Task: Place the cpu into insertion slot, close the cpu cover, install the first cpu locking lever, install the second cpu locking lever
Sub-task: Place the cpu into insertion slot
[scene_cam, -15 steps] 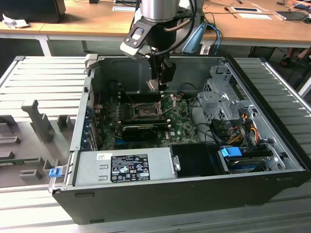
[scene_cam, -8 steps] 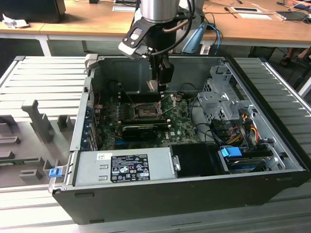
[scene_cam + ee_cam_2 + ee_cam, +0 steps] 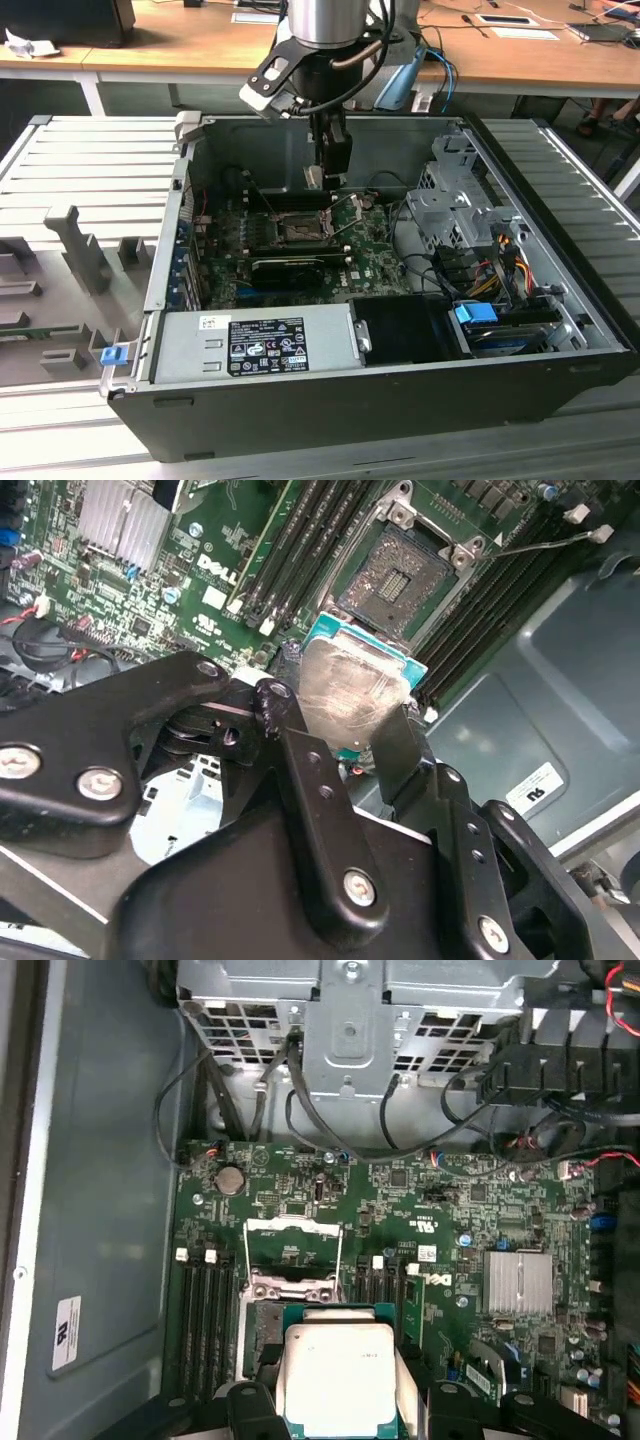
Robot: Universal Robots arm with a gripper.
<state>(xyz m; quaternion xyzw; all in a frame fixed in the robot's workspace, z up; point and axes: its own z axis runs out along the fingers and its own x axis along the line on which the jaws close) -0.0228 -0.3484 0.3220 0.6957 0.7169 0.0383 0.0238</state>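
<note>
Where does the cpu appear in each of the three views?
Exterior view: the cpu in the gripper, above the insertion slot.
Second wrist view: the cpu next to the insertion slot.
First wrist view: the cpu partly covering the insertion slot.
Shared landmark: the insertion slot.

Soft, even room light fills the exterior view, yet the open grey-and-black metal computer case (image 3: 300,410) lies shadowed inside. In the second wrist view, glare streaks white across the dull silver square chip (image 3: 345,695) I grip.
</note>
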